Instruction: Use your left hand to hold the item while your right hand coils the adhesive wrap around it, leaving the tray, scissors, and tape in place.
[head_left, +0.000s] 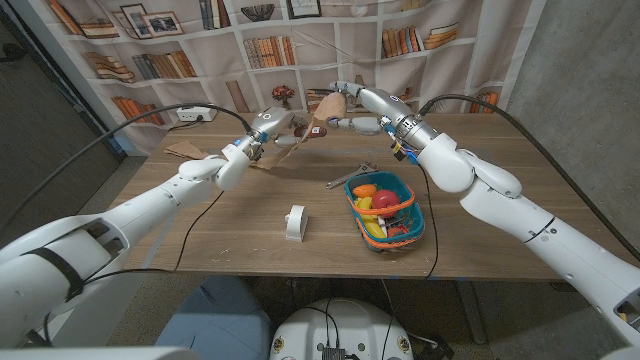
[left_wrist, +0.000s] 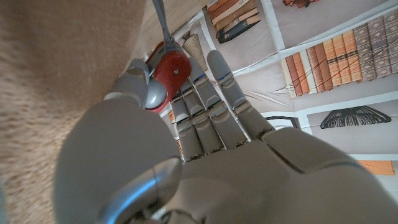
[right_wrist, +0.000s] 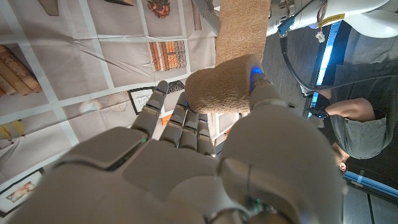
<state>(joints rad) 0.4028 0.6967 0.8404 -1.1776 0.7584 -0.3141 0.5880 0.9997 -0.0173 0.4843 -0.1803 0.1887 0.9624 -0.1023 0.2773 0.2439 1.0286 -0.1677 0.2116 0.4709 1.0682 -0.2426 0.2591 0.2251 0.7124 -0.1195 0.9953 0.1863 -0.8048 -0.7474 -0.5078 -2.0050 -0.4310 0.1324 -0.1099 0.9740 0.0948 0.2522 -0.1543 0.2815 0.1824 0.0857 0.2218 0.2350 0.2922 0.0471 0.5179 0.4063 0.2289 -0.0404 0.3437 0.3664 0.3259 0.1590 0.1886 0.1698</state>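
Lab mock-up: printed bookshelf backdrop (head_left: 300, 45) behind wooden table (head_left: 250, 220)

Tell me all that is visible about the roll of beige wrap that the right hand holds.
The roll of wrap is a beige, cloth-like bandage with a fuzzy, woven-looking surface, wound into a squat cylinder. The right hand holds it between thumb and fingers, raised above the far side of the table. A flat strip is unwound from it and leads away toward the left hand, which holds a red-handled item. In the head view the roll looks tan and lifted clear of the table.
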